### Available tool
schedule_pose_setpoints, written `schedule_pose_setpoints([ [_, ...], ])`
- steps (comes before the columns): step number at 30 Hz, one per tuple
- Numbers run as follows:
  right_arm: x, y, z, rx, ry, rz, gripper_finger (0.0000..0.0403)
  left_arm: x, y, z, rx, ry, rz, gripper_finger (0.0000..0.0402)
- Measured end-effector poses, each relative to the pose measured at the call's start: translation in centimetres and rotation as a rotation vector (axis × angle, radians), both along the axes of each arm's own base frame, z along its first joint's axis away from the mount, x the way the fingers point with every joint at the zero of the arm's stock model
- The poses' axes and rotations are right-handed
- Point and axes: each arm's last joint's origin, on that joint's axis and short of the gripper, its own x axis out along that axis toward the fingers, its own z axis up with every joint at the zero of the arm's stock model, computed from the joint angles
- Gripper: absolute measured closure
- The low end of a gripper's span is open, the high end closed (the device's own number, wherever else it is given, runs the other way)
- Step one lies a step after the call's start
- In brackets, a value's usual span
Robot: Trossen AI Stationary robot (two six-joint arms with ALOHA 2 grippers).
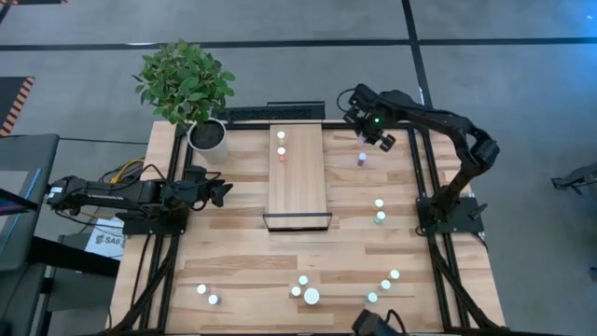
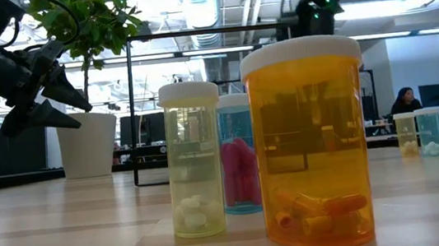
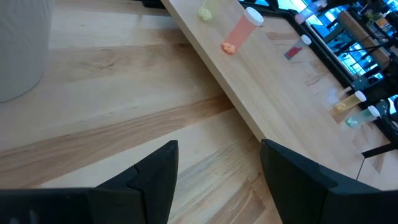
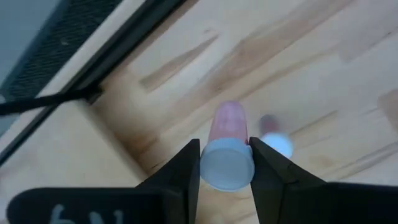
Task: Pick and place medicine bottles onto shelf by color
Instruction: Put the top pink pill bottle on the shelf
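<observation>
**Right arm pinching a pink bottle beside the shelf**

We take the shelf (image 1: pixel 298 173) as our reference; it lies lengthwise down the middle of the table (image 1: pixel 233 271). The plant pot (image 1: pixel 207 135) stands off its far left corner. The left gripper (image 1: pixel 222 192) waits on the shelf's left side, jaws spread and holding nothing.

The right gripper (image 4: pixel 225 163) is off the shelf's far right side, fingers pressed onto the white cap of a pink bottle (image 4: pixel 228 127), which is held above the table. We judge the step in hand to be the pick of this bottle: gripped, already lifted.

Two bottles (image 1: pixel 281 144) already stand on the shelf's far end, one orange, one yellowish. The remaining bottles (image 1: pixel 303 287) are scattered beyond the shelf's near end, and three more (image 1: pixel 380 210) stand to its right.

Next move, in our judgement: carry left over the shelf, and set the pink one apart from the other colours.
</observation>
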Motion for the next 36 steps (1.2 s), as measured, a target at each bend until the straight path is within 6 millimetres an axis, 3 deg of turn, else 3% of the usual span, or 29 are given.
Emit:
schedule_pose_setpoints([
  [7,2.5,0.8,1.4,-0.054,-0.045,-0.021,0.0283,0.0,0.0,0.0,0.0,0.0,0.0,0.0189],
  [13,5.7,-0.3,0.2,0.059,-0.045,0.064,0.0283,0.0,0.0,0.0,0.0,0.0,0.0,0.0189],
  [20,9.1,-2.3,0.7,0.085,-0.092,0.18,0.0274,0.0,0.0,0.0,0.0,0.001,0.0,0.0189],
  [26,12.0,-2.8,0.2,0.106,-0.053,0.275,0.0273,0.0,0.0,0.0,0.0,0.001,0.0,0.0189],
  [36,15.2,-3.8,-0.2,0.101,-0.053,0.379,0.0271,0.0,0.0,0.0,0.0,0.0,0.0,0.0189],
])
